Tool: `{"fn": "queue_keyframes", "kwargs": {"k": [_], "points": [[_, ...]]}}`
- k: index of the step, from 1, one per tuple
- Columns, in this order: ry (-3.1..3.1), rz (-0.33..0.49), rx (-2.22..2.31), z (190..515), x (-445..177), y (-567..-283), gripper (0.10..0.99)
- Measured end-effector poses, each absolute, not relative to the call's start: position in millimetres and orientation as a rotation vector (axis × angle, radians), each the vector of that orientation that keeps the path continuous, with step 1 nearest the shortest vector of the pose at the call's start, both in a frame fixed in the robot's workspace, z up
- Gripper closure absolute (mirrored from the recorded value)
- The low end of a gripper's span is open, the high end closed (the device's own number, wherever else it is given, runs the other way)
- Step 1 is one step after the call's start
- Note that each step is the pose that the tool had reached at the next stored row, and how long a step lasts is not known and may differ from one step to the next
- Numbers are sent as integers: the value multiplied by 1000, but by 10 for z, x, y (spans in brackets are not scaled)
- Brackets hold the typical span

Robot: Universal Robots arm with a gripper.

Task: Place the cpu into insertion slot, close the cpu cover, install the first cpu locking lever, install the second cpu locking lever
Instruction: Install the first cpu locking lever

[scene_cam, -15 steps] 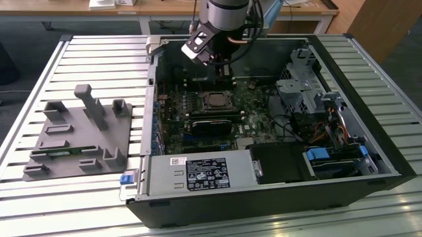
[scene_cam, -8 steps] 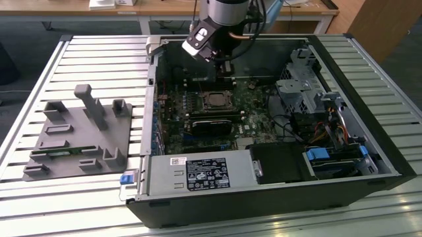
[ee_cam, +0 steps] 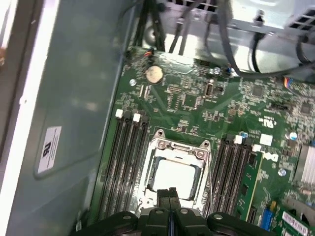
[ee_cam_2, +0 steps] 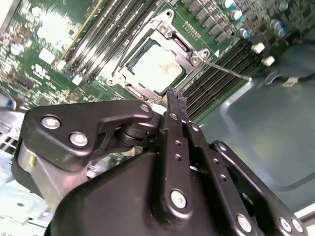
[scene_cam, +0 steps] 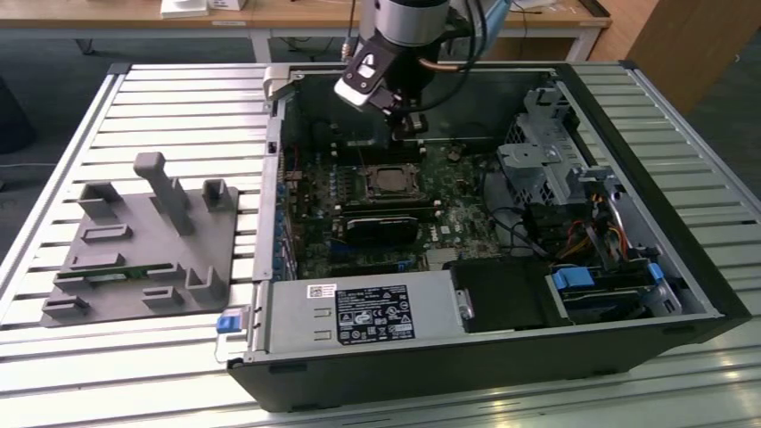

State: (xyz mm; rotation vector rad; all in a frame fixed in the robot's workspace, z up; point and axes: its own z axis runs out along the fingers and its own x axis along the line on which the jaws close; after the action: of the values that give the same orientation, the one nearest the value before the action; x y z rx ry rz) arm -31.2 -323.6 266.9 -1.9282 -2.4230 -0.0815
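Note:
The cpu (ee_cam_2: 156, 69) lies flat in the insertion slot (ee_cam: 145, 173), its pale metal top facing up. The silver cpu cover (ee_cam_2: 186, 53) lies down around it as a frame. A thin locking lever rod (ee_cam_2: 227, 69) sticks out from one corner of the socket, over the memory slots. My gripper (ee_cam_2: 175, 98) hangs just above the socket's edge, its black fingers pressed together with nothing between them. In the first wrist view the gripper (ee_cam: 170, 191) overlaps the near edge of the cpu (ee_cam: 174, 176). In the exterior view the gripper (scene_cam: 407, 125) hangs inside the open computer case, behind the socket (scene_cam: 387, 183).
Memory slots (ee_cam: 125, 162) flank the socket on both sides. A long black card (scene_cam: 380, 223) lies in front of it, then the power supply (scene_cam: 356, 316). A drive cage (scene_cam: 547, 152) and cables (scene_cam: 594, 232) fill the exterior view's right. A grey fixture (scene_cam: 143, 241) stands outside the case.

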Motion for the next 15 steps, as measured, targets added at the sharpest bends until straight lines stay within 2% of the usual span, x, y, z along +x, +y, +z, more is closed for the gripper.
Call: {"fn": "queue_keyframes", "kwargs": {"k": [15], "points": [[-2643, -63, -1612, 2665, -312, -3236, 980]]}}
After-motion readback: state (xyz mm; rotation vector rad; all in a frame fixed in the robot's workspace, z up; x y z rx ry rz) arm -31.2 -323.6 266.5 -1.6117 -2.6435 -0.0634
